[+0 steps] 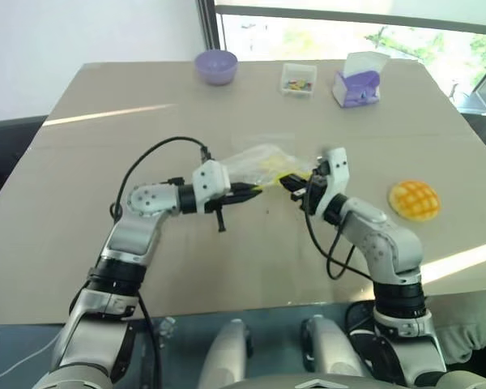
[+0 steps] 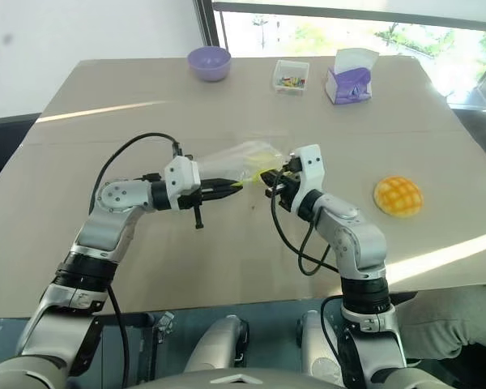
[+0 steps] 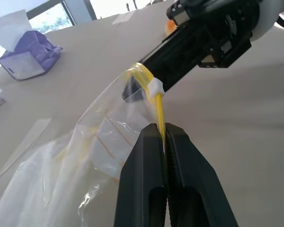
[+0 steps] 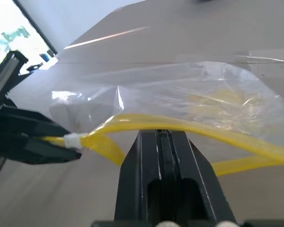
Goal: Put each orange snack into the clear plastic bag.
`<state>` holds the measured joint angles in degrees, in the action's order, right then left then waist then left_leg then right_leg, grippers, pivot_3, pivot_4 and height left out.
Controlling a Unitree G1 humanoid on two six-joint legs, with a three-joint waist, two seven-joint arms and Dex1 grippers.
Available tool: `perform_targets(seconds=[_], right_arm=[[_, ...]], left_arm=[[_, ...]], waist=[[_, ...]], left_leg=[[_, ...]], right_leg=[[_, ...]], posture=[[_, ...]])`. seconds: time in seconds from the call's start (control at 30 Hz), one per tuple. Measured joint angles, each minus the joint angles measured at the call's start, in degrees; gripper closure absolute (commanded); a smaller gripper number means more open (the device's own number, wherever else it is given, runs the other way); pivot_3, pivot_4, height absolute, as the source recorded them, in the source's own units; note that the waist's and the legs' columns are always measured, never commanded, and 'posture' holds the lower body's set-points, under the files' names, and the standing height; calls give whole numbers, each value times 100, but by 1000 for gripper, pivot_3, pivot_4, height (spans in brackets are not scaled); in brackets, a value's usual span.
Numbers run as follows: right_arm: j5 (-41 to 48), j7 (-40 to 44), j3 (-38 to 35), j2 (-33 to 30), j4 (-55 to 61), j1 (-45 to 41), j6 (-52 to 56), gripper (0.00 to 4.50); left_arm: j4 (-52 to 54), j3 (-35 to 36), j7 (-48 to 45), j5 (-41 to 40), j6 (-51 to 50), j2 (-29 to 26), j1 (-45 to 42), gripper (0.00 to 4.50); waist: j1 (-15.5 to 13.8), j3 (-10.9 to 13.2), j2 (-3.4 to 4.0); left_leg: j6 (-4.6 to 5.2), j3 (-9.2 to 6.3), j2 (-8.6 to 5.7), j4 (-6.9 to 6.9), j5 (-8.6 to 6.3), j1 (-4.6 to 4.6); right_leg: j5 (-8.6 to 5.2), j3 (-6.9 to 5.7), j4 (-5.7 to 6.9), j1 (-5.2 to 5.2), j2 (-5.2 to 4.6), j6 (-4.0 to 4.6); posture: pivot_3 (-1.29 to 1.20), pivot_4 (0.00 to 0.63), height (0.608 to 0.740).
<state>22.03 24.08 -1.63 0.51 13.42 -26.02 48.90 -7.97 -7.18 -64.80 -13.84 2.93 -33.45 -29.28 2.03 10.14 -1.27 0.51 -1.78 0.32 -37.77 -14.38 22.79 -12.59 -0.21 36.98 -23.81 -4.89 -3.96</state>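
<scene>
Bare table (image 1: pixel 227 267) around bun (image 1: pixel 414 200)

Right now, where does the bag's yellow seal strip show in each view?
Left eye: seal strip mid-table, between the two pincers.
Right eye: strip between the pincers, near the centre.
Left wrist: runs from the left pincer up toward the right pincer.
Right wrist: crosses above the right pincer.
Shared landmark: the white slider.
</scene>
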Motion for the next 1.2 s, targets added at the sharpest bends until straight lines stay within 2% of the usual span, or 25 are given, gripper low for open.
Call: perform_targets(seconds=[0.1, 0.2, 0.4, 0.63, 0.9, 1.2], right_arm=[[70, -98, -31, 6, -54, -8, -66, 4469], [-204, -232, 117, -36, -327, -52, -625, 4469], [-2553, -576, 1742, -1351, -1627, -272, -3004, 4469], [-3593, -594, 2336, -1806, -2013, -265, -4268, 4469], [-4554, -629, 2607, -2062, -2384, -269, -4663, 4469], [-5110, -1114, 2663, -1729, -3053, -661, -4934, 4469]], left_arm=[[8, 1, -168, -166, -31, 0, 21, 4500], [97, 4, -339, -354, -131, -4, 73, 4500], [35, 48, -426, -419, -131, -134, 89, 4500], [-712, 5, -299, 105, 469, -110, -298, 4500], [-1852, -196, 14, 1010, 1543, -79, -696, 4500], [-1606, -193, -147, 779, 1389, -78, -594, 4500]], waist=[[2, 0, 0], [14, 0, 1], [27, 1, 1], [23, 0, 0], [17, 0, 0], [33, 0, 0]], left_leg=[[0, 0, 0, 0, 0, 0], [0, 1, 0, 0, 0, -1], [0, 3, -1, 0, 0, -2], [0, 3, -1, 0, 0, -1], [0, 5, -1, 0, 0, 2], [0, 4, 0, 0, 0, 0]], right_leg=[[0, 0, 0, 0, 0, 0], [0, 0, 0, 0, 0, 0], [0, 0, -1, -1, 0, 0], [0, 1, -2, 0, 0, 0], [0, 1, -5, -1, 0, 0], [0, 1, 0, -1, 0, 0]], posture=[[0, 150, 737], [0, 150, 737], [0, 150, 737], [0, 150, 737], [0, 150, 737], [0, 150, 737]])
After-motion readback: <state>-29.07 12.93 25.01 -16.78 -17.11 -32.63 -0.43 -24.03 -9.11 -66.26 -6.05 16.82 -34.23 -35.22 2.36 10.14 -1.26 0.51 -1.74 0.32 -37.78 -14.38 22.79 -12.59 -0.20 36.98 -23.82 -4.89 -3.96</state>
